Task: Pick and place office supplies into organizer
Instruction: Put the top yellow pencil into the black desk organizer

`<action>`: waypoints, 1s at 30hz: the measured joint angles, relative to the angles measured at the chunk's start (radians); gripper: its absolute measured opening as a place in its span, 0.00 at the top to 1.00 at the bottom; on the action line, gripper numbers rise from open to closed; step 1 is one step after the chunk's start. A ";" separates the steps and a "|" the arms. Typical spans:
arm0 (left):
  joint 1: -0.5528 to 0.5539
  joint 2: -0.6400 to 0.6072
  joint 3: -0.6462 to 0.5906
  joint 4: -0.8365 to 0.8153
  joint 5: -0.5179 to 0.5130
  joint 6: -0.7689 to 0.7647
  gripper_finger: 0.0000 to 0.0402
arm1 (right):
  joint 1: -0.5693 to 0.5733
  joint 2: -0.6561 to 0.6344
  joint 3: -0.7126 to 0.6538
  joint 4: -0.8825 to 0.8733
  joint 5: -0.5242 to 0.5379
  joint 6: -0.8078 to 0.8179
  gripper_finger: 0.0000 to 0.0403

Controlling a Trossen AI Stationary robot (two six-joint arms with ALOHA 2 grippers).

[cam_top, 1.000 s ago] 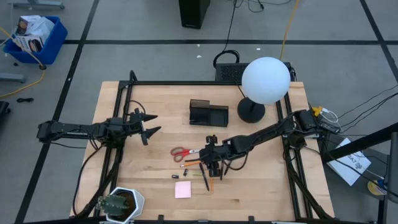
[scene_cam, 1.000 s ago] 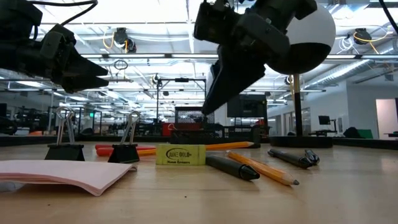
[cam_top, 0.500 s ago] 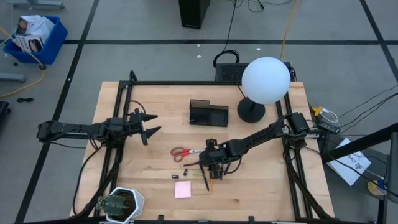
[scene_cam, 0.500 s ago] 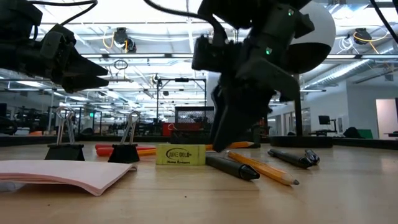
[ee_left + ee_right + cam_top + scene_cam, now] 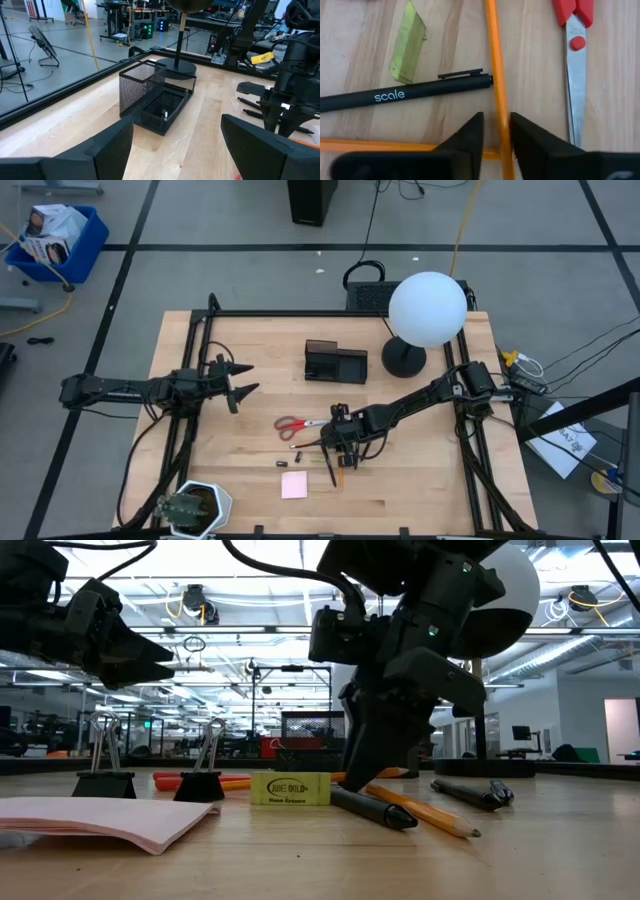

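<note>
My right gripper is low over the table and closing. Its fingers stand on either side of an orange pencil; the right wrist view shows a gap on one side. Beside the pencil lie a black pen, a yellow-green eraser, the red-handled scissors and a second orange pencil. The pink sticky-note pad lies nearer the front edge. The black mesh organizer stands farther back. My left gripper waits open above the table's left part.
A lamp with a round black base and a white globe stands at the back right. A potted plant sits at the front left corner. Two black binder clips stand near the pad. A black frame borders the table.
My right gripper has come down over the pens and pencils, a little toward the table's near edge, until its fingertips are at table level around the orange pencil. The things on the table have not moved.
</note>
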 joint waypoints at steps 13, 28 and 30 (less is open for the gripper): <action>0.000 0.000 0.000 0.000 0.000 0.000 0.24 | 0.002 0.000 0.000 0.006 0.031 0.107 0.95; 0.000 0.000 0.000 0.065 0.000 -0.008 0.24 | 0.003 -0.011 0.000 0.081 0.092 0.112 0.96; 0.000 0.000 0.000 0.096 0.000 -0.014 0.24 | 0.003 -0.011 0.000 0.099 0.112 0.118 0.96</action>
